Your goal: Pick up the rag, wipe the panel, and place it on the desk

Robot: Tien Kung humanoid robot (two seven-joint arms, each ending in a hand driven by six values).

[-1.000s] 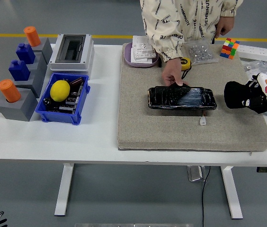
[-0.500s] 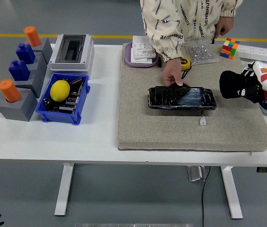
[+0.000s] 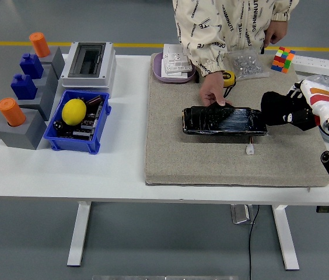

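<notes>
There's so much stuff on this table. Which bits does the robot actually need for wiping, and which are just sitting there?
Needed for the job:
black panel
dark rag in the right hand
person's hand steadying the panel
grey mat

Just lying about:
lemon in the blue bin
colour cube
grey box
orange and blue pegs

The robot's right hand [image 3: 282,109] — black, five-fingered, on a white forearm with an orange stripe — has moved leftward and up the picture across the beige felt mat [image 3: 211,154]. A second ago it hung well clear of the glossy black rectangular panel [image 3: 224,121], out near the mat's right edge; half a second ago it was closer and higher. Now its dark bulk sits just beside the panel's right end — whether touching cannot be told. More of the forearm now shows inside the frame.
</notes>
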